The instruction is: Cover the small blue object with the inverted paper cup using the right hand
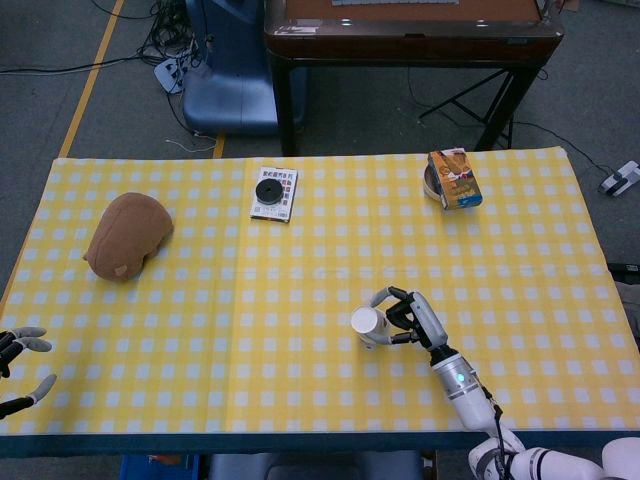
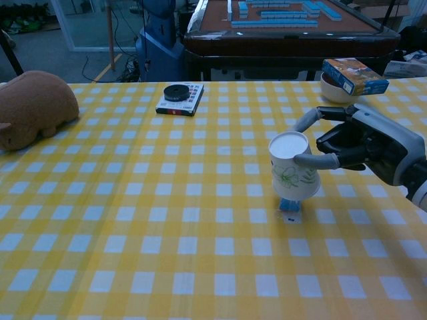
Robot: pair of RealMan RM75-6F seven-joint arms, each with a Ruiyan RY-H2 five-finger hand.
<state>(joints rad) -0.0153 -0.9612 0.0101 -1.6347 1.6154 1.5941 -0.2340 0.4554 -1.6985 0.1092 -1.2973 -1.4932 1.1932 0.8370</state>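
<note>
Now, the paper cup (image 2: pixel 291 171) is upside down, base up, in the right hand (image 2: pixel 363 143), with thumb and fingers pressed against its side wall, and it hangs tilted right over the small blue object (image 2: pixel 289 204). From the chest view only the lower edge of the blue piece peeks out beneath the cup's rim, so the cup looks almost on target but not yet flat on the checkered surface (image 2: pixel 133 227).

Expect the cup to be feather-light and thin-walled: squeeze hard and it will buckle, so a gentle hold on the side wall, where the hand has it, suits it best. The blue piece looks tiny and light too; a rim catching it could shove it aside.

From the head view, the cup (image 1: pixel 368 323) hides the blue piece completely, yet that angle picks up the left hand (image 1: pixel 18 368) at the near left edge, fingers spread, holding nothing, which the chest camera misses. The chest view gives the cup's lean and the rim's gap. Further out sit a brown plush toy (image 2: pixel 30 110), a black disc on a booklet (image 2: pixel 179 98) and a carton on a bowl (image 2: pixel 347 79).
</note>
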